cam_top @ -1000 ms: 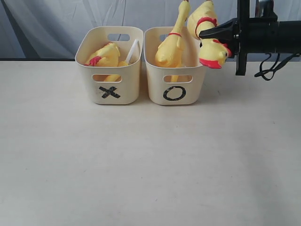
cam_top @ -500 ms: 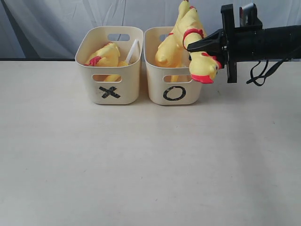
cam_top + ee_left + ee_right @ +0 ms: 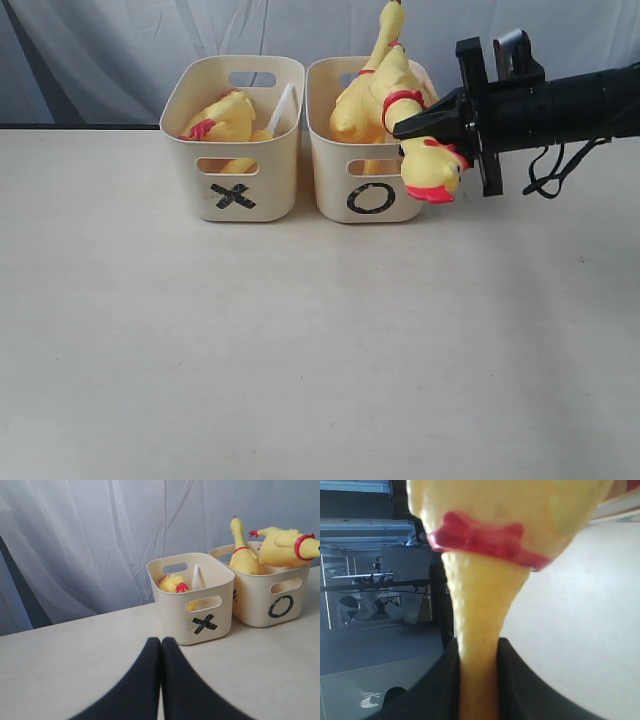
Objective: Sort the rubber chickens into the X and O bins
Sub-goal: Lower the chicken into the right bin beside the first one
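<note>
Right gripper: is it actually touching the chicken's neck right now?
Touching. The right wrist view shows the right gripper with both black fingers pressed flush against either side of the held chicken at its yellow neck, with no gap visible.

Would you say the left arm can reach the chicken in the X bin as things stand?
Probably yes: nothing stands between the left end effector and the X bin, and the chicken lies exposed at its open top.
</note>
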Controlling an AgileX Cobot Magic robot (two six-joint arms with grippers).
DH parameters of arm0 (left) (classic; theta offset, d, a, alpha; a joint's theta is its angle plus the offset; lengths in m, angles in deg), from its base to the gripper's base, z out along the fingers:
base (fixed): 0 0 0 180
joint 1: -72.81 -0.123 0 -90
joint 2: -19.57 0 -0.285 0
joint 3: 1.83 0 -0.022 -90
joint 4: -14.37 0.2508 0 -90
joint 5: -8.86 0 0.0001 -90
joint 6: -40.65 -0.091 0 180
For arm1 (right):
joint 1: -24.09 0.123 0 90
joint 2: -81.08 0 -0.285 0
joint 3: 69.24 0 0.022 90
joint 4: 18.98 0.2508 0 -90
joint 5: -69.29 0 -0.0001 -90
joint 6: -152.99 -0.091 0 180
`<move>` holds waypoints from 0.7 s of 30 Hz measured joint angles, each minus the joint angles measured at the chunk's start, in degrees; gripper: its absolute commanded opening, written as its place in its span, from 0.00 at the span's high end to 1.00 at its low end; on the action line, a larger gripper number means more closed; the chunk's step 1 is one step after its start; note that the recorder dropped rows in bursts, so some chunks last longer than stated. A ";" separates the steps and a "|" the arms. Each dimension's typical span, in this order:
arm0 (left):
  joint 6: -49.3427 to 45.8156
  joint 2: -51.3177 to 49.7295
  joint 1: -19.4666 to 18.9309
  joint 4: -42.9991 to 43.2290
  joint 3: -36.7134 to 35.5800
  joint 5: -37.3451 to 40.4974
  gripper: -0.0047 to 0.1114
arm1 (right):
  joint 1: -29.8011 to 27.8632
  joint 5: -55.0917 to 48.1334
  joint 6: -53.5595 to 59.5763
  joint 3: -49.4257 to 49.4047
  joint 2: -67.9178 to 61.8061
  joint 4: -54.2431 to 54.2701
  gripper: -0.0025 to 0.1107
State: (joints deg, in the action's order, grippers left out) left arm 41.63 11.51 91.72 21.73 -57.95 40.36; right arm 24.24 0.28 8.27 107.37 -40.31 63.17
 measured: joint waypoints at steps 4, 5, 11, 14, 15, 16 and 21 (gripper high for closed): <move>0.00 0.00 0.00 0.00 0.00 0.00 0.96 | 0.00 0.00 -0.29 0.00 -1.90 0.45 0.99; 0.00 0.00 0.00 0.00 0.00 0.00 0.96 | 0.00 0.00 -0.29 0.00 -2.15 0.87 0.99; 0.00 0.00 0.00 0.00 0.00 0.00 0.96 | 0.00 -0.24 -0.29 0.00 -3.01 3.40 0.99; 0.00 0.00 0.00 0.00 0.00 0.00 0.96 | 0.00 -0.34 -0.49 0.00 -3.27 4.75 0.99; 0.00 0.00 0.00 0.00 0.00 0.00 0.96 | 0.00 -0.34 -0.49 0.00 -3.40 5.20 0.99; 0.00 0.00 0.00 0.00 0.00 0.00 0.96 | 0.00 -0.34 -0.49 0.00 -3.39 5.83 0.99; 0.00 0.00 0.00 0.00 0.00 0.00 0.96 | 0.13 0.46 -0.76 0.00 -3.47 10.17 0.99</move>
State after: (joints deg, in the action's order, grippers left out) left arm 41.63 11.51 91.72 21.73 -57.95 40.36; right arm 24.37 0.73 7.51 107.37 -43.78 73.34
